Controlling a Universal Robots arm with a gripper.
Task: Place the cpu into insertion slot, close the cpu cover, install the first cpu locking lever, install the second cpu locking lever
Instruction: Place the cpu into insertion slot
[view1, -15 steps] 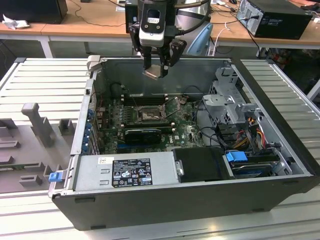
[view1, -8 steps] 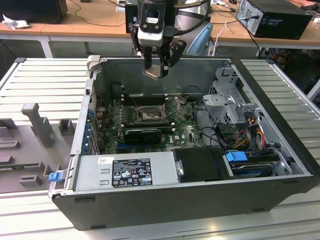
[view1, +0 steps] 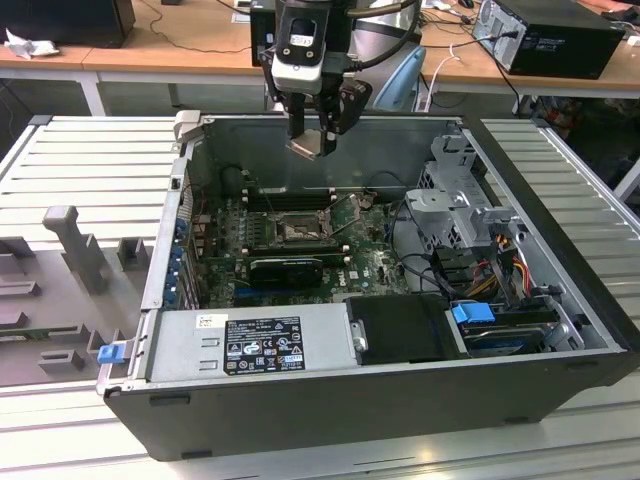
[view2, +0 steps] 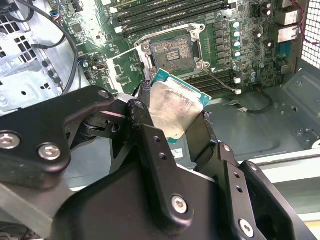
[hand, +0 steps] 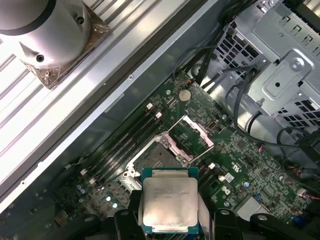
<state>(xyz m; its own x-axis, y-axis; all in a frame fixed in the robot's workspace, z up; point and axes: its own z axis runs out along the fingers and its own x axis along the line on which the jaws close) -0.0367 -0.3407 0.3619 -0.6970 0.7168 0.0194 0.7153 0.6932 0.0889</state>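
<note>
My gripper (view1: 312, 143) hangs above the open computer case, shut on the cpu (view1: 311, 150), a flat square chip with a pale silver face and a green rim. Both wrist views show the cpu (view2: 175, 107) (hand: 169, 205) pinched by its edges between the black fingers (view2: 145, 130) (hand: 125, 222), tilted, well above the motherboard. The insertion slot (view1: 297, 230) (view2: 172, 50) (hand: 159, 157) lies open below it, its greyish contact field bare. The cpu cover (hand: 195, 132) (view2: 121, 66), a thin silver frame, is flipped back beside the slot.
Long black memory slots (view1: 285, 198) run just behind the socket and a black rectangular block (view1: 290, 270) lies in front. A grey power supply (view1: 250, 345) fills the near side, a metal drive cage (view1: 460, 200) with cables the exterior view's right. Case walls (view1: 320, 125) surround the board.
</note>
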